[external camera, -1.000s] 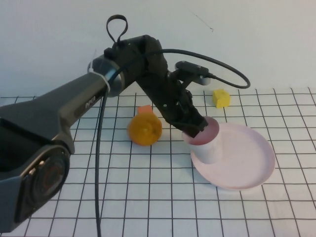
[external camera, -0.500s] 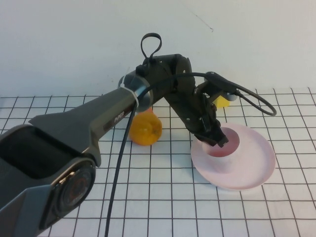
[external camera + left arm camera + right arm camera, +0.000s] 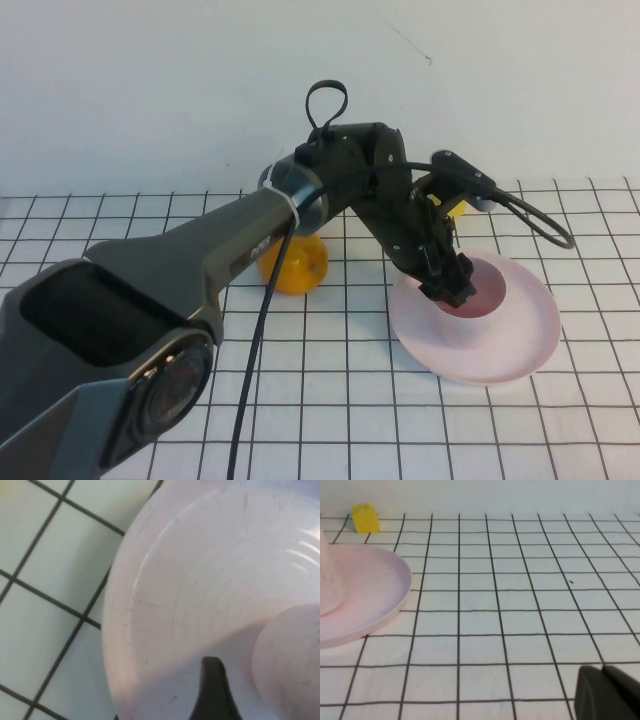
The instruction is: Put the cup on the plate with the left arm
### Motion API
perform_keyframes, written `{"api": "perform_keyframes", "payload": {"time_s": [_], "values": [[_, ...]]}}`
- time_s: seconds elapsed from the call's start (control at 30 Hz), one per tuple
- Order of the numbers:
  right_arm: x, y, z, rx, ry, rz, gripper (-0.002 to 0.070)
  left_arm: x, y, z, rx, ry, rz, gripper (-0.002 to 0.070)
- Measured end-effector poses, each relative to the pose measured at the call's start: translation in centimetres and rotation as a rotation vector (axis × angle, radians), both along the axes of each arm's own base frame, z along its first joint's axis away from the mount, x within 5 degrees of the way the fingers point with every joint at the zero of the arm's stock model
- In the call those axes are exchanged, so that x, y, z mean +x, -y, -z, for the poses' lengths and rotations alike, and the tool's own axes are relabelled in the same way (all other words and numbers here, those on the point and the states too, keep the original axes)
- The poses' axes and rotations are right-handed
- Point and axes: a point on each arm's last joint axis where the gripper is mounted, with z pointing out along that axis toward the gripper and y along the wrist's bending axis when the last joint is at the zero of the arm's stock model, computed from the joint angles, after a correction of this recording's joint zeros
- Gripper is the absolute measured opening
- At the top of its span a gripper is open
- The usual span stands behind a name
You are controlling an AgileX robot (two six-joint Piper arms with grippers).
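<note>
The left gripper (image 3: 447, 283) is opening at the rim of the pale pink cup (image 3: 470, 312), which is standing upright on the pink plate (image 3: 530, 330) — toward the plate's left half. One dark fingertip (image 3: 214, 690) is showing beside the cup (image 3: 290, 665) over the plate (image 3: 190, 580). An orange fruit (image 3: 295, 265) is sitting left of the plate; a yellow block (image 3: 364, 518) lies behind it. Only a dark corner of the right gripper (image 3: 607, 692) is showing low over the gridded table (image 3: 520, 605) — it is shut and empty.

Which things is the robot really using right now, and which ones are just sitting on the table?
Using:
- the cup, standing on the plate
- the plate
- the left gripper, at the cup's rim

Just sitting there:
- orange fruit, beside the plate
- yellow block, behind the plate
- the right gripper, parked low over the table away from the plate
</note>
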Motion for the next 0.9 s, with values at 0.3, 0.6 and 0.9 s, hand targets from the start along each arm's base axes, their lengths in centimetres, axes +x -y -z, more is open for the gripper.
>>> {"api": "perform_keyframes", "payload": {"time_s": [0.3, 0.6, 0.9], "values": [[0.0, 0.0, 0.0, 0.0, 0.0, 0.0, -0.0002, 0.7, 0.2, -5.7, -0.009, 0.112, 0.019, 0.0475], [0.0, 0.0, 0.0, 0.0, 0.0, 0.0, -0.0002, -0.1, -2.7, -10.8, 0.175, 0.205, -0.041, 0.0291], [0.0, 0.0, 0.0, 0.0, 0.0, 0.0, -0.0002, -3.9, -11.4, -24.9, 0.083, 0.415, -0.329, 0.001]]}}
